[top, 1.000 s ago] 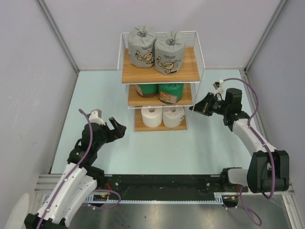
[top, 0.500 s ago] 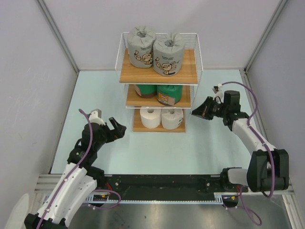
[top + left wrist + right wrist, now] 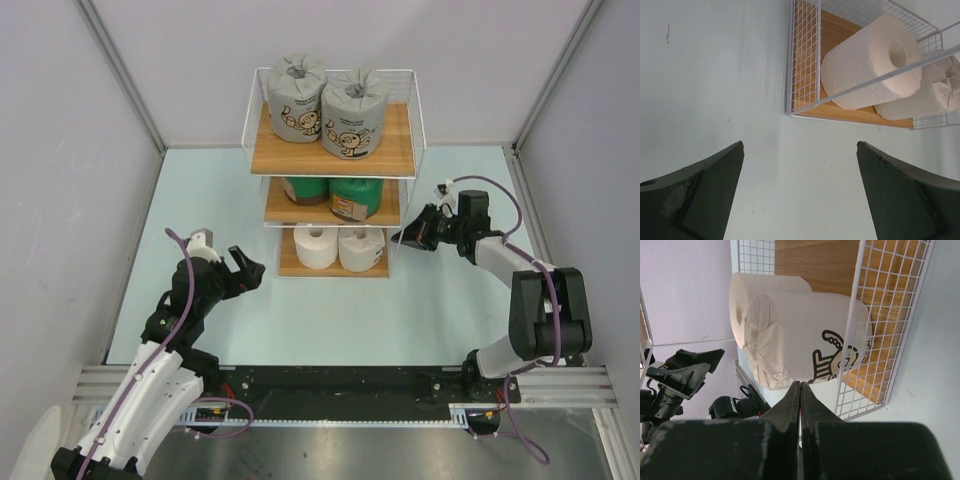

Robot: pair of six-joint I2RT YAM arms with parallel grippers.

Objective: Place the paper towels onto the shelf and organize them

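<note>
Top external: one shelf [image 3: 400,150], three tiers, holding all six paper towels [image 3: 298,96], two per tier: two grey rolls [image 3: 352,112] on top, two dark green rolls [image 3: 358,192] in the middle, two white rolls [image 3: 318,245] at the bottom. Left gripper [image 3: 250,263] spread wide, empty, unmoved. Right gripper [image 3: 405,236] pinched together, empty, closer to the shelf's right side than a second ago. Shelf itself shifted slightly left.

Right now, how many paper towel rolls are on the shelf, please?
6: two grey rolls on the top board, two green rolls on the middle, two white rolls on the bottom. More might hide behind them.
</note>
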